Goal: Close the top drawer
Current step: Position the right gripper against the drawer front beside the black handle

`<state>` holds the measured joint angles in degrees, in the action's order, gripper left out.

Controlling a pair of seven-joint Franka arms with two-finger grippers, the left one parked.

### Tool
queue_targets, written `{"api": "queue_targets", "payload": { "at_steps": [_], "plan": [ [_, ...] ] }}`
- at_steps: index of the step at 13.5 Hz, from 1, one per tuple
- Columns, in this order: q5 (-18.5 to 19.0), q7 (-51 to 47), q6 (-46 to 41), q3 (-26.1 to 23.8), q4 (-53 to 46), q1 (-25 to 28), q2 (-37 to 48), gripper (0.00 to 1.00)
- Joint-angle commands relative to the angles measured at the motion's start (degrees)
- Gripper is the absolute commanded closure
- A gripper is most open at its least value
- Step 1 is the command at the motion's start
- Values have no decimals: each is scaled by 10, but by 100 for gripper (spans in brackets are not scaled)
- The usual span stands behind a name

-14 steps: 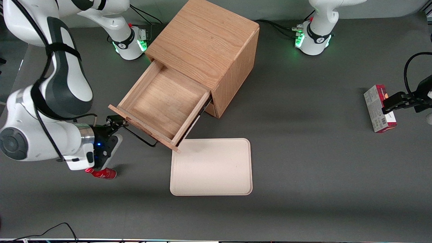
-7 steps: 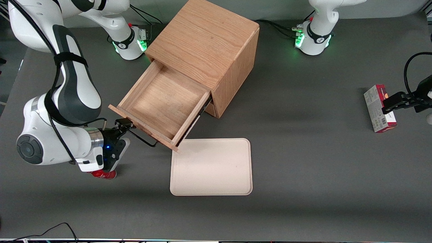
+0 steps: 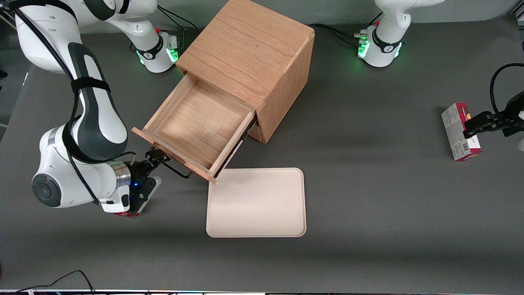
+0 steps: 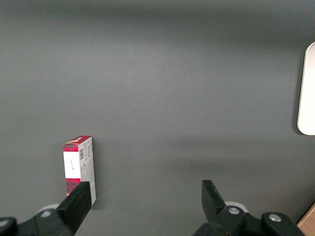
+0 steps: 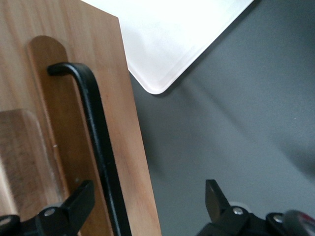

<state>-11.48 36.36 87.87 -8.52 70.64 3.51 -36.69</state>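
Now that our pincer (image 3: 157, 157) has slid in against the handle (image 3: 176, 167) at the frame's lower left, fingers spread, we judge the top drawer (image 3: 195, 123) ready to push shut.

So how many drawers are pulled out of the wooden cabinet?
1: the top drawer, pulled out of the cabinet toward the front camera, empty inside. The open hand is at its black handle. A drawer below it may be hidden.

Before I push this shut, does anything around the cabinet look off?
Nothing looks damaged or spilled. The light oak top drawer stands pulled out, its tray empty. The claw is open at the black wire handle. The cream tray lies flat by the drawer's corner.
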Motion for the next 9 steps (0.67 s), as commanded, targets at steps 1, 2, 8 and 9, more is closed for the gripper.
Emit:
{"api": "queue_targets", "payload": {
  "at_steps": [1, 2, 8, 9],
  "plan": [
    [-14, -15, 16, 1, 2, 2, -6, 0],
    [-14, -21, 16, 1, 3, 3, -7, 0],
    [-38, -52, 20, 0, 55, 3, 19, 0],
    [-46, -52, 22, 0, 70, 4, 28, 0]
  ]
}}
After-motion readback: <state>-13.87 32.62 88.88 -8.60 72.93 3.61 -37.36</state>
